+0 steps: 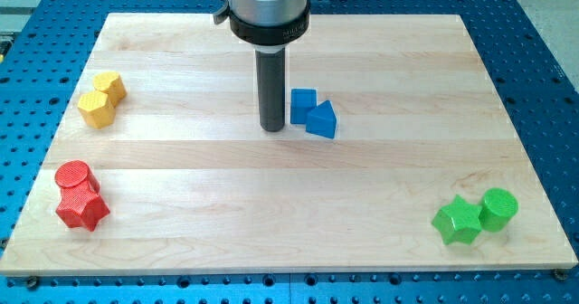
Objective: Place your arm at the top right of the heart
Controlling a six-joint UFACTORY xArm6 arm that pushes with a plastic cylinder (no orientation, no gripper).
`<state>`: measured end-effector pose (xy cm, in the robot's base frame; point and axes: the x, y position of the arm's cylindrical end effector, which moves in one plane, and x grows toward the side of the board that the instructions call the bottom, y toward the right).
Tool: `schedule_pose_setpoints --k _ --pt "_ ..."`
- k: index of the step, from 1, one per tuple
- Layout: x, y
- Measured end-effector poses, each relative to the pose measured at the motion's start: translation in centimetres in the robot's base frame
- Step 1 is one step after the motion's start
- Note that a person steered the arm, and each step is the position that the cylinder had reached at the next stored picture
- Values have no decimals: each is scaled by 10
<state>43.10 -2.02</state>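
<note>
Along the left edge of the worktop (362,186) sit two pairs. Near the bottom-left corner a red cylinder (76,175) touches a red star (82,209) just below it. Higher up that edge two yellow blocks touch: the upper, slightly rightward one looks like the yellow heart (111,86), though its lobes are hard to make out, and the lower is a yellow hexagon (95,109).

The heart is probably a small, light, rigid plastic piece that slides easily on smooth wood, so a slight nudge would shift it, and the hexagon leaning on it would move too. Nothing needs taking hold of. The arm carries no fingers, only a bare rod, so there is nothing to be apart or together. The job only asks the rod to stop on bare wood just off the heart's upper right side, short of contact.

Toward the middle, nearer the top edge, the tip (272,128) rests on the wood, well apart from the heart and immediately left of a blue cube (303,105); whether they touch cannot be told. A blue triangle (321,121) touches that cube on its right.

Near the bottom-right corner a green star (457,221) touches a green cylinder (498,207)
</note>
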Motion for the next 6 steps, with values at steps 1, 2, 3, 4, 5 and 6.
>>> schedule_pose_setpoints --k 1,2,3,4,5,6 --pt "0 0" --pt "0 0" --pt "3 0" --pt "-35 -34" --pt "-67 -75" --pt "-87 -128"
